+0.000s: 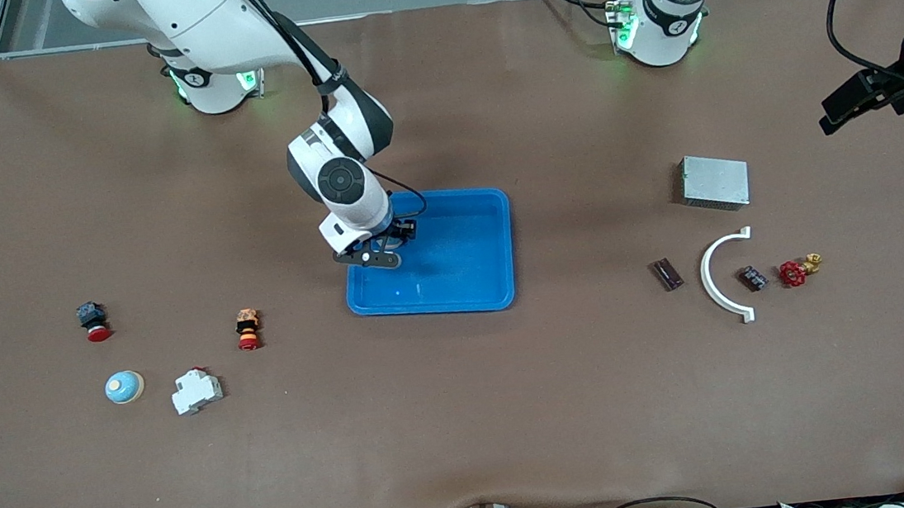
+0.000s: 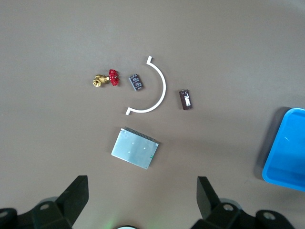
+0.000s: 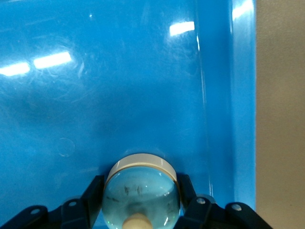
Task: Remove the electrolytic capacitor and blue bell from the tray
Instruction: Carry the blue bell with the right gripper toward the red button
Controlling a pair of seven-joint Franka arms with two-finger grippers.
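Gripping a pale blue bell (image 3: pixel 141 193) between its fingers (image 3: pixel 90 195), the right claw (image 1: pixel 382 248) hangs low over the blue tray (image 1: pixel 496 283), above the tray's edge toward the right arm's end of the worktop (image 1: pixel 468 418). From the right wrist view the bell's domed top and cream rim sit squarely between the two black fingers, with the tray floor directly beneath.

Well apart from that claw, toward the right arm's end of the worktop, lie a second blue bell (image 1: pixel 124 387), a white circuit breaker (image 1: pixel 196 391), a red push button (image 1: pixel 93 321) and an orange and red switch (image 1: pixel 248 328).

Waiting high over the left arm's end of the worktop, the left claw (image 2: pixel 143 200) stands wide open and holds nothing. Below it lies a flat silver metal box (image 2: pixel 135 148). Near that are a white curved bracket (image 2: pixel 159 93), a dark capacitor (image 2: pixel 186 99) outside the curve toward the tray, a small dark component (image 2: pixel 137 82) inside the curve, and a brass valve with a red handwheel (image 2: pixel 106 79) just beside that component.
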